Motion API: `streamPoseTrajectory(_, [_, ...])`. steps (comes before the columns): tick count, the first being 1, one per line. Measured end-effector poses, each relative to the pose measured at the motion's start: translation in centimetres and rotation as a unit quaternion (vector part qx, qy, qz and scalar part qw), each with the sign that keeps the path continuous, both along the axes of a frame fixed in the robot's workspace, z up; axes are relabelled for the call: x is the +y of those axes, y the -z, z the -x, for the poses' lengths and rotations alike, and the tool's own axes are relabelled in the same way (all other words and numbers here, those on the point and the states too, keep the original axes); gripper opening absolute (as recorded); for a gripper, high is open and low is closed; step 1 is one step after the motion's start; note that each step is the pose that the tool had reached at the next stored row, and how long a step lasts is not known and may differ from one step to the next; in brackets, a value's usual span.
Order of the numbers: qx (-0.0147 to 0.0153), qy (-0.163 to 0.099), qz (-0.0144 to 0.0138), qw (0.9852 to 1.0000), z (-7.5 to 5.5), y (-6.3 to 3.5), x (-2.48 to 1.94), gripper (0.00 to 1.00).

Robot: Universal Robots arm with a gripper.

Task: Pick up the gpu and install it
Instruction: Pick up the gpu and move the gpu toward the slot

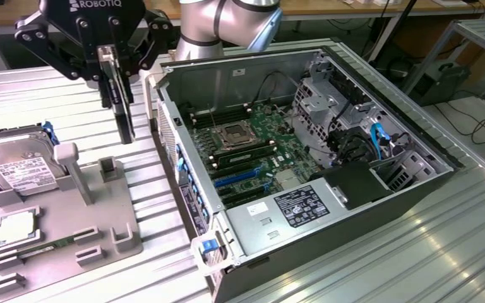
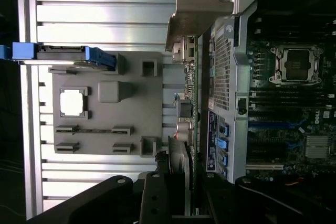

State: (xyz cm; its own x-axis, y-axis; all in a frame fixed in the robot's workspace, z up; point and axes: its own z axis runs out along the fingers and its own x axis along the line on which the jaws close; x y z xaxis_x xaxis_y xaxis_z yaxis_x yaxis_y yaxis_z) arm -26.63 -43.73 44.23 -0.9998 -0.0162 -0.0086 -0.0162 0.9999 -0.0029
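Observation:
The gpu (image 1: 121,95) hangs upright and edge-on in the air, a thin dark card over the tabletop beside the grey fixture plate (image 1: 65,208). It sits just outside the wall of the open computer case (image 1: 310,145), on the exterior view's left. My gripper (image 1: 112,60) is shut on its upper end. In the wrist view the gpu (image 2: 190,103) runs away from my gripper (image 2: 181,184), its silver end bracket (image 2: 197,9) at the far end. The card's heatsink sits close to the fingers. The motherboard (image 1: 242,148) lies exposed inside the case, with blue slots (image 1: 235,178) near its front.
A silver hard drive (image 1: 15,165) in a blue caddy stands on the fixture plate at the exterior view's left. A processor chip (image 1: 19,227) and a slim memory stick (image 1: 45,249) lie in the plate's recesses. Grey posts (image 1: 67,165) rise from the plate. Ribbed metal tabletop (image 1: 411,252) surrounds everything.

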Motion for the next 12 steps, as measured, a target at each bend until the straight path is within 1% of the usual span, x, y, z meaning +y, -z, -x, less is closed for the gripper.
streamPoseTrajectory(5, [0.0000, 0.000, 0.0000, 1.0000, -0.8, 0.00, 0.00, 0.28])
streamPoseTrajectory(12, [0.0000, 0.000, 0.0000, 1.0000, -1.6, 0.00, 0.00, 0.28])
